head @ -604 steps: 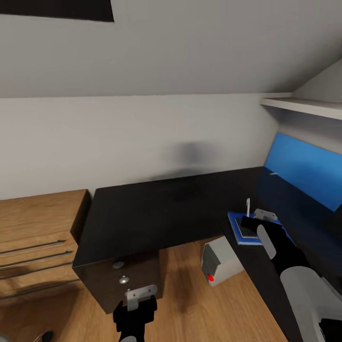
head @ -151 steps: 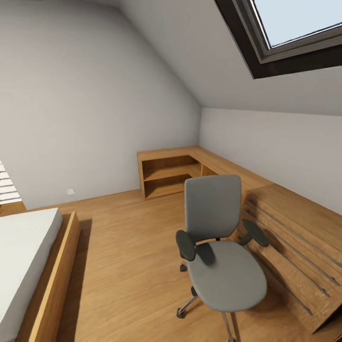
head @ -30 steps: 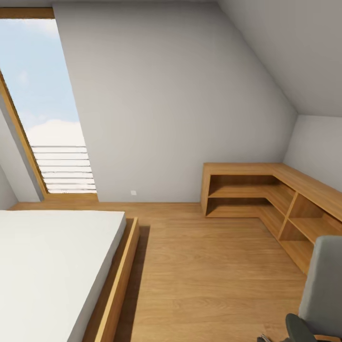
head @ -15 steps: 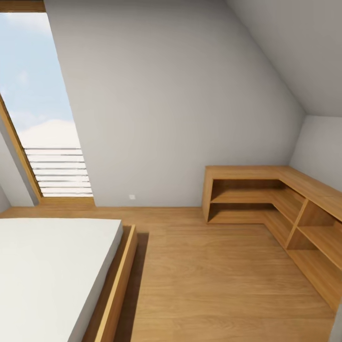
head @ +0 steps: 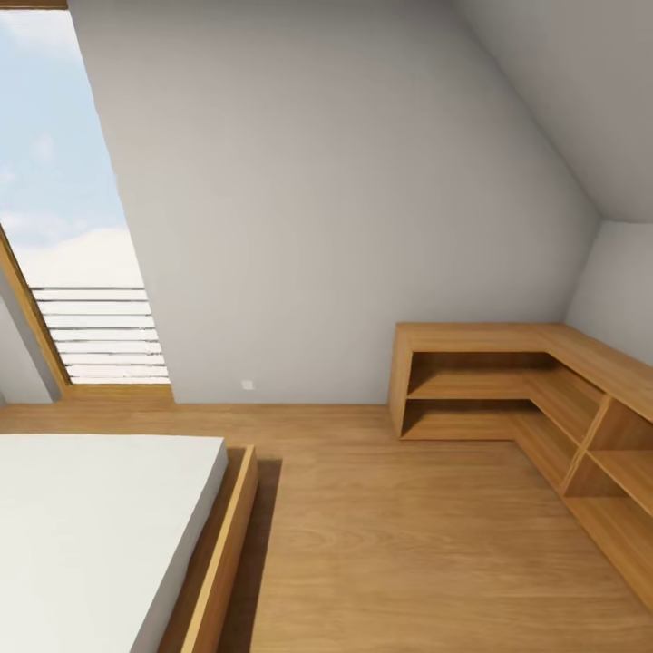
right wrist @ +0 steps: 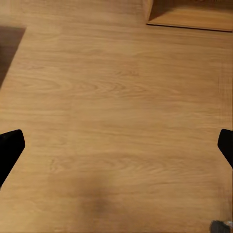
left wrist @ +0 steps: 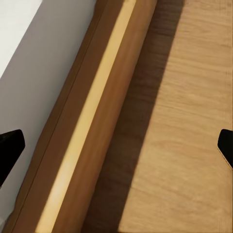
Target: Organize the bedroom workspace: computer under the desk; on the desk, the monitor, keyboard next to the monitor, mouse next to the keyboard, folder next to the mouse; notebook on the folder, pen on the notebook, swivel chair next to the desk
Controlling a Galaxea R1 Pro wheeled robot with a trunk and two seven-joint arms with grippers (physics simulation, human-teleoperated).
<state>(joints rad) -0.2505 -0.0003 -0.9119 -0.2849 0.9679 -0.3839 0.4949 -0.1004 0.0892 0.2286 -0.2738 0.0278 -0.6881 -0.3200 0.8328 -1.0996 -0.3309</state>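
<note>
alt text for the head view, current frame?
Attic bedroom with a light wood floor: a low L-shaped wooden shelf unit stands in the right corner, and a white-topped bed in a wood frame sits at lower left. A tall slanted window showing sky is at left, under sloped pale grey walls.

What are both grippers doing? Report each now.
Left gripper: open, jaws spread wide, empty, above the bed frame.
Right gripper: open, jaws spread wide, empty, above the wood floor.
</note>
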